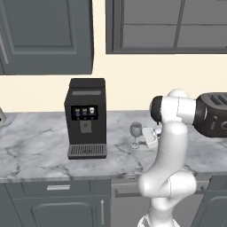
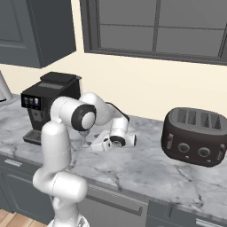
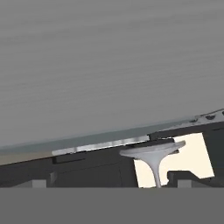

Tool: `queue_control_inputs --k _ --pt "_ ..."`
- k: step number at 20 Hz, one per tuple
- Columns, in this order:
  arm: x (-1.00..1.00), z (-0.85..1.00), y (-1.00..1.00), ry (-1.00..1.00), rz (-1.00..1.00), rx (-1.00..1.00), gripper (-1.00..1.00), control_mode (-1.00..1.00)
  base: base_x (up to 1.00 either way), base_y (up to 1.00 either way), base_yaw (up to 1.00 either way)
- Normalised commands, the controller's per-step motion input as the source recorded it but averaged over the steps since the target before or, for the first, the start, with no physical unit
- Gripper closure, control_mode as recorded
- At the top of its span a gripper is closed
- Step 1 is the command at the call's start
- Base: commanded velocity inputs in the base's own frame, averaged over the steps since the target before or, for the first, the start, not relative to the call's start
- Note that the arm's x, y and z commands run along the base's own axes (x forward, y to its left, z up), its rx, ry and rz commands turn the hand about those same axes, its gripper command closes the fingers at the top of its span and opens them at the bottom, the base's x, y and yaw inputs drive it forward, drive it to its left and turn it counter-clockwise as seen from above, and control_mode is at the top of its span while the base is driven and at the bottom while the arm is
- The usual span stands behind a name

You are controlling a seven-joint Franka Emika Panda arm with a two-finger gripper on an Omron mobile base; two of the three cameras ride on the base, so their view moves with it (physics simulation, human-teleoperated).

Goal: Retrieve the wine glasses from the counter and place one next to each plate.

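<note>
One clear stemmed wine glass [image 1: 135, 132] stands upright on the marble counter [image 1: 35, 153], just right of the coffee machine. My gripper [image 1: 144, 137] lies low over the counter, right beside the glass and pointing at it, jaws open with nothing held. From the right base view the wine glass [image 2: 84, 138] is half hidden behind my arm's elbow, and the gripper [image 2: 92, 144] sits just to its right. The hand view is rolled upside down: the glass's round foot [image 3: 153, 150] and stem rest against the counter [image 3: 109, 65] close ahead. The plates are out of view.
A black coffee machine [image 1: 86, 117] stands left of the glass, with its drip tray at the front. A dark toaster [image 2: 194, 136] sits to the right. Dark wall cabinets and a window hang above; the counter's front edge runs over grey drawers.
</note>
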Motion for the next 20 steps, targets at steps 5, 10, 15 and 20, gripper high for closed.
queue_control_inputs --k 5,10,15,20 --pt "-0.14 0.00 0.46 0.07 0.00 -0.08 -1.00 -1.00 0.00 0.00 0.00" --pt "-0.18 0.00 0.40 0.02 -0.01 -0.08 -1.00 -1.00 0.00 0.00 0.00" --pt "-0.07 0.00 0.21 0.03 0.00 -0.04 -1.00 -1.00 0.00 0.00 0.00" --pt "0.00 0.03 0.16 0.00 0.00 -0.01 1.00 -1.00 0.00 0.00 0.00"
